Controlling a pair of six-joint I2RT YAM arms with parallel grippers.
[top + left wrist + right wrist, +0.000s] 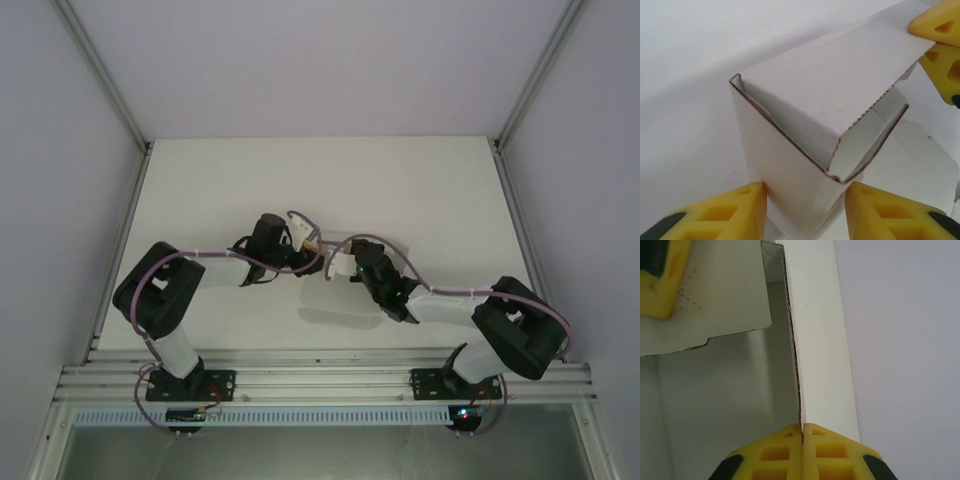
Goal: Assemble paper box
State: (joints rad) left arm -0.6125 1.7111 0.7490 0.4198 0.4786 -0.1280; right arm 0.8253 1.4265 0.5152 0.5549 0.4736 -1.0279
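Observation:
The paper box is a white card shell, partly folded, with an open end and a loose flap with a serrated edge. It is held above the table between both arms. My left gripper straddles one bottom corner of the box, and its yellow fingers press against both sides. My right gripper is shut on the thin edge of a box wall. In the left wrist view its fingers show at the upper right. In the top view the grippers meet at mid-table around the box.
The white table is bounded by grey walls and metal frame posts. An aluminium rail carries both arm bases at the near edge. A shadow of the box lies on the table under the grippers.

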